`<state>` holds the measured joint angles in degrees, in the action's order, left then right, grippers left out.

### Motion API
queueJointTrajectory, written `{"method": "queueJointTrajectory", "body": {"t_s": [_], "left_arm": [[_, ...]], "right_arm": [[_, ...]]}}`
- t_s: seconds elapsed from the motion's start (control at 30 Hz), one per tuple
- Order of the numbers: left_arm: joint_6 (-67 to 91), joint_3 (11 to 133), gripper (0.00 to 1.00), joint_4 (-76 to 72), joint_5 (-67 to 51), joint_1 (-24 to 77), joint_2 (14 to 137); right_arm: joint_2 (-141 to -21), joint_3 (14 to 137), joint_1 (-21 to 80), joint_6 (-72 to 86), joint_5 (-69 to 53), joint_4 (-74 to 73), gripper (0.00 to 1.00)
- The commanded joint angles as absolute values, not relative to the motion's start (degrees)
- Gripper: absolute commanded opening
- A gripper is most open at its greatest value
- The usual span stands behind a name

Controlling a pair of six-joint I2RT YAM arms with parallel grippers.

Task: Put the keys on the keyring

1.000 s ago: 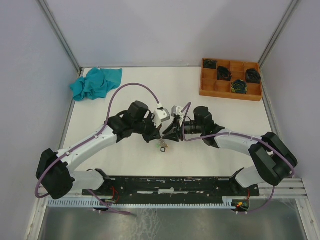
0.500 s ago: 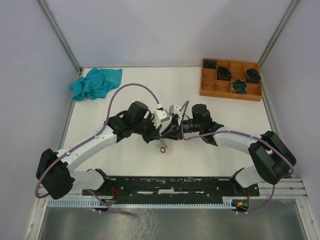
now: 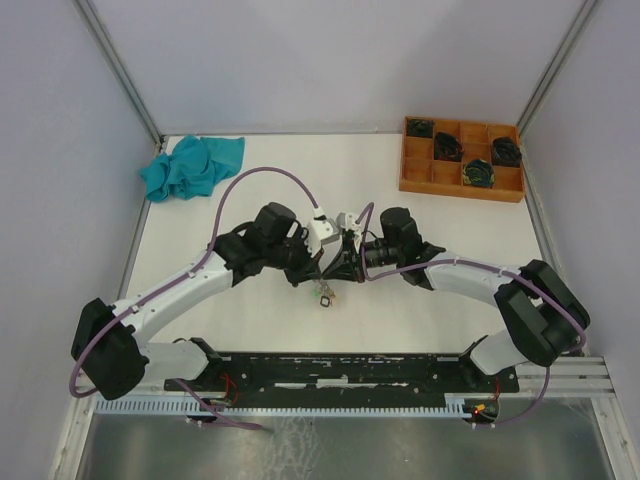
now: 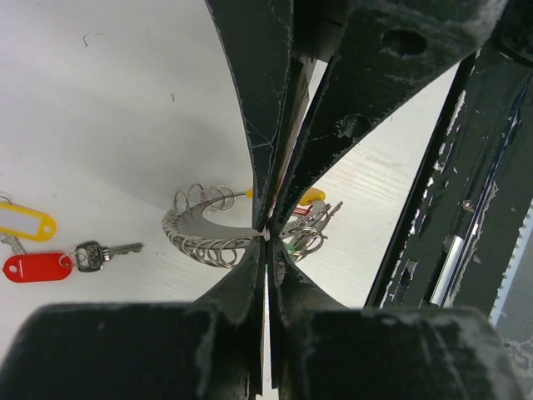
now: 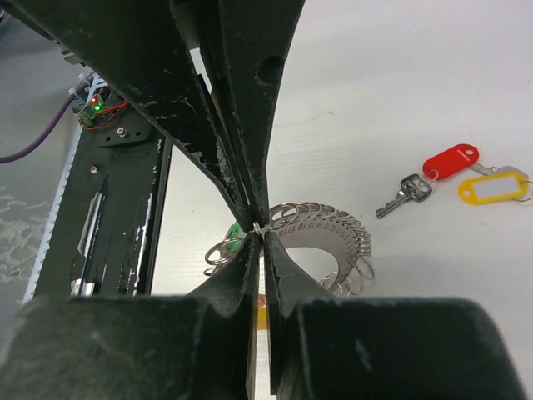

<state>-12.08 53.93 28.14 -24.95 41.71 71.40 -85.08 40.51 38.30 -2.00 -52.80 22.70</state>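
Your left arm (image 3: 165, 292) and right arm (image 3: 470, 278) wear white shells over black joints, each trailing a purple cable (image 3: 262, 171). Their pincer fingers (image 4: 150, 350) are black, wedge-shaped, scratched pale, one with a round hole.

We can read no word, brand or number here. The yellow key tag (image 5: 493, 187) has a white insert that looks blank, the red key tag (image 5: 450, 161) is plain, and the green marks on the coils (image 3: 478, 173) in the orange tray (image 3: 460, 192) are too small to read.

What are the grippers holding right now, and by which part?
The left gripper and right gripper both pinch the keyring at the same spot on its ribbed rim.
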Motion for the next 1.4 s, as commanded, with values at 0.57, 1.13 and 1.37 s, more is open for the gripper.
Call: {"method": "queueJointTrajectory", "body": {"t_s": [0.57,1.13,1.37], "left_arm": [[19.73,25.16,0.33,-19.80,-7.10,41.83,51.14],[31.76,6.90,0.34,-62.90,-7.80,41.79,58.66],[32.68,7.73,0.33,-63.66,-9.05,41.81,62.08]], "right_arm": [[-80.09,32.40,38.97,11.50,-39.51,40.41,0.01],[-80.81,27.41,38.95,18.23,-35.94,50.99,0.01],[-79.93,27.59,39.00,18.35,-36.32,50.84,0.01]]}}
